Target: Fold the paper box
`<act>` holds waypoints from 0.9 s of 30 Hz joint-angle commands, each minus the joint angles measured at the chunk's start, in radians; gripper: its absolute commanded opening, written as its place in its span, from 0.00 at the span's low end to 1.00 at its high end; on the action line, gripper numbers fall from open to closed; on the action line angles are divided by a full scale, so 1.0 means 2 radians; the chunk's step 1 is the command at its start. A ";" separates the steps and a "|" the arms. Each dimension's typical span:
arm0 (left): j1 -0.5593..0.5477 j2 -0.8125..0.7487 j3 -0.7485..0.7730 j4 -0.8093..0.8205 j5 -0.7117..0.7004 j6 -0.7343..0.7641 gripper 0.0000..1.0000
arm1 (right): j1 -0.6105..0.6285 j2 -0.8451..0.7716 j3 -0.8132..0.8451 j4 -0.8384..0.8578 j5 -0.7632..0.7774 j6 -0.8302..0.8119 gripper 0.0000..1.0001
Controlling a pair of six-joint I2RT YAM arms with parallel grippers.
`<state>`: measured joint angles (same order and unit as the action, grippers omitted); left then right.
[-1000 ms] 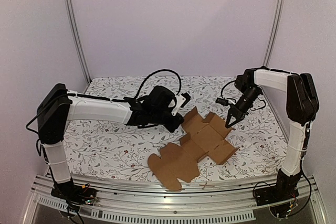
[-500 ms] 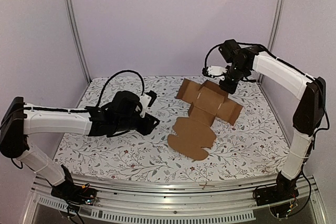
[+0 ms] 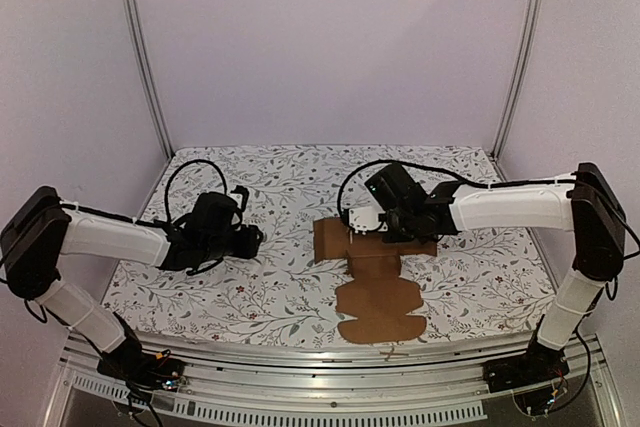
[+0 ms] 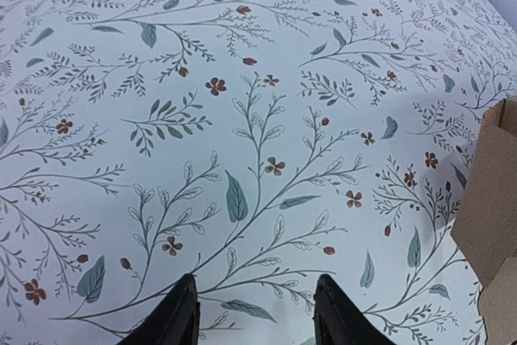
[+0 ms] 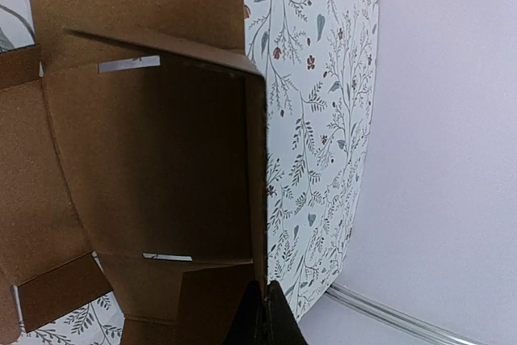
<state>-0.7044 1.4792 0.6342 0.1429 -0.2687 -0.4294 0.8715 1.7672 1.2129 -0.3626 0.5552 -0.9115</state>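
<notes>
The paper box (image 3: pixel 378 299) is a brown cardboard die-cut lying in the middle of the flowered table, with one rounded flap stretched toward the front edge. My right gripper (image 3: pixel 362 231) reaches in from the right and is shut on it. In the right wrist view the gripper (image 5: pixel 262 313) pinches the edge of an upright wall of the paper box (image 5: pixel 145 167). My left gripper (image 3: pixel 257 240) hovers low over the cloth, left of the box and apart from it. Its jaws (image 4: pixel 257 313) stand open with nothing between them. A corner of the paper box (image 4: pixel 494 199) shows at the right of that view.
The flowered tablecloth (image 3: pixel 270 287) covers the table. Lilac walls close in the back and sides, with metal posts (image 3: pixel 143 57) in the back corners. An aluminium rail (image 3: pixel 330 362) runs along the front edge by the arm bases.
The right arm has turned the box and shifted it a little to the left. The left arm has drawn back to the left and its jaws have opened.
</notes>
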 commanded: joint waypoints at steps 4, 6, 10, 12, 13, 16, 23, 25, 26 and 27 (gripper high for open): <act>0.014 0.057 -0.021 0.122 0.087 -0.007 0.49 | 0.034 -0.070 -0.106 0.226 0.061 -0.071 0.00; 0.014 0.073 -0.019 0.159 0.113 0.003 0.49 | 0.043 -0.086 -0.131 0.252 0.057 -0.081 0.00; 0.013 0.112 -0.003 0.223 0.188 0.011 0.51 | 0.064 -0.110 -0.174 0.280 0.055 -0.086 0.00; 0.008 0.133 0.011 0.240 0.227 0.015 0.51 | 0.073 -0.110 -0.191 0.291 0.062 -0.090 0.00; 0.005 0.144 0.018 0.246 0.244 0.015 0.51 | 0.076 -0.109 -0.198 0.299 0.064 -0.092 0.00; -0.008 0.169 0.033 0.262 0.285 0.016 0.51 | 0.089 -0.115 -0.224 0.318 0.066 -0.088 0.00; -0.060 0.182 0.054 0.252 0.311 0.052 0.52 | 0.116 -0.127 -0.290 0.391 0.088 -0.110 0.00; -0.073 0.187 0.062 0.241 0.311 0.057 0.53 | 0.124 -0.135 -0.309 0.404 0.090 -0.113 0.00; -0.079 0.188 0.065 0.236 0.310 0.060 0.53 | 0.128 -0.139 -0.316 0.411 0.091 -0.115 0.00; -0.085 0.189 0.068 0.233 0.309 0.061 0.53 | 0.132 -0.144 -0.322 0.417 0.094 -0.117 0.00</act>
<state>-0.8314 1.8351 0.7353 0.6304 0.3195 -0.3531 1.1057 1.5246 0.6212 0.3824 0.7136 -1.1278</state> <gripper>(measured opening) 0.525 0.005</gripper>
